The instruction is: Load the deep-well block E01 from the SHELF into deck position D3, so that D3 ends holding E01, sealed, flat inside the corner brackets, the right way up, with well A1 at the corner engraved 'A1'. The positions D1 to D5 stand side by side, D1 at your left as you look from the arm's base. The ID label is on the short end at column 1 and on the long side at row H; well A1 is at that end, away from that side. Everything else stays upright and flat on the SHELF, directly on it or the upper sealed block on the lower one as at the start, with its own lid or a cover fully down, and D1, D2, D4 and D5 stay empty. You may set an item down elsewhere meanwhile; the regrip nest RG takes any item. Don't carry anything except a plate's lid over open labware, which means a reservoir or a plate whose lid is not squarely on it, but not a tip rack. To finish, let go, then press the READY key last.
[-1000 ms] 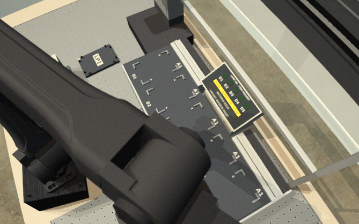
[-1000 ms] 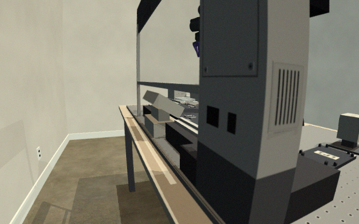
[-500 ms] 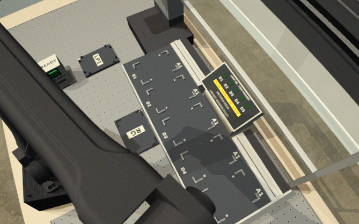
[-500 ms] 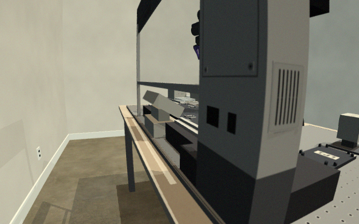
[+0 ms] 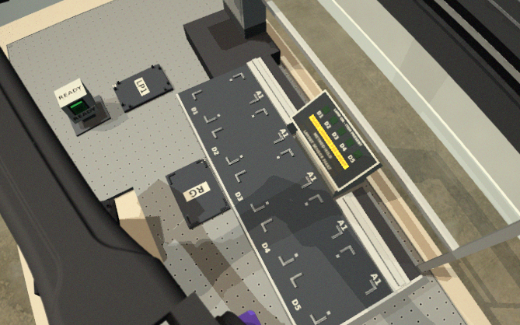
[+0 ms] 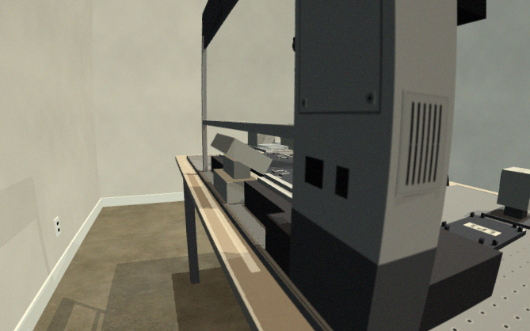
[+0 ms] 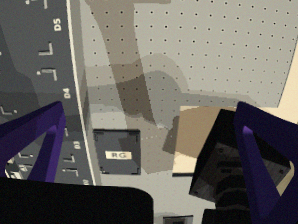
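Note:
E01 cannot be identified in these views. Some small pale items (image 6: pixel 274 146) show far off behind the column in the exterior view, too small to tell apart. Deck position D3 (image 5: pixel 273 177) lies bare between its corner brackets, with its A1 mark toward the display. My gripper (image 7: pixel 149 111) is open and empty, its purple fingers wide apart high above the table; in the top view only a bit of purple shows at the bottom edge. The regrip nest RG (image 5: pixel 209 210) (image 7: pixel 117 141) is empty. The READY key (image 5: pixel 78 106) shows green on its box, which also stands in the exterior view (image 6: pixel 515 188).
The lid park LP1 (image 5: pixel 155 82) (image 6: pixel 462 233) is empty. D1, D2, D4 and D5 hold nothing. The tilted display (image 5: pixel 326 173) stands behind the deck, its position lamps dark. A column (image 6: pixel 341 135) and frame rail (image 5: pixel 500 234) stand nearby. The arm covers the top view's left.

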Available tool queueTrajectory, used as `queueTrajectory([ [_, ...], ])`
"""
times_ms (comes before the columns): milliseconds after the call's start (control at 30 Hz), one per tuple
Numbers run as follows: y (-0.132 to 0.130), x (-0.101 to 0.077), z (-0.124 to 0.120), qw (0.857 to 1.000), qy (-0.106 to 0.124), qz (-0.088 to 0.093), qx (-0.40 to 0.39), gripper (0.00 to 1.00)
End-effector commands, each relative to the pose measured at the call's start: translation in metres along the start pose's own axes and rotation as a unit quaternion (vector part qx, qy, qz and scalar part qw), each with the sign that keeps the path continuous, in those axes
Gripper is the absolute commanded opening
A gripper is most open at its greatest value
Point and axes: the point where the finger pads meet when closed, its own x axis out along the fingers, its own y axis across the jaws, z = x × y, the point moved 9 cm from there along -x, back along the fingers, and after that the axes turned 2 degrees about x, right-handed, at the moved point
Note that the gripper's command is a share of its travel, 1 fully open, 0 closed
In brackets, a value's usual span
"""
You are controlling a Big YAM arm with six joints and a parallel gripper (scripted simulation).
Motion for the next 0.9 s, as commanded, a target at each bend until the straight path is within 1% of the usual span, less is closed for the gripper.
queueTrajectory([
  [0, 0.005, -0.024, 0.026, 0.999, -0.036, 0.008, -0.012, 1.00],
  [233, 0.005, -0.024, 0.061, 0.999, -0.036, 0.008, -0.012, 1.00],
  [300, 0.006, -0.023, 0.070, 0.999, -0.033, 0.007, -0.013, 1.00],
  [367, 0.006, -0.023, 0.070, 0.999, -0.033, 0.007, -0.013, 1.00],
  [400, 0.009, -0.022, 0.074, 0.999, -0.031, 0.007, -0.017, 1.00],
  [433, 0.005, -0.024, 0.080, 0.999, -0.033, 0.007, -0.011, 1.00],
  [600, 0.004, -0.024, 0.106, 0.999, -0.034, 0.006, -0.011, 1.00],
  [733, 0.007, -0.023, 0.123, 0.999, -0.029, 0.006, -0.014, 1.00],
  [867, 0.003, -0.024, 0.143, 1.000, -0.026, 0.004, -0.008, 1.00],
])
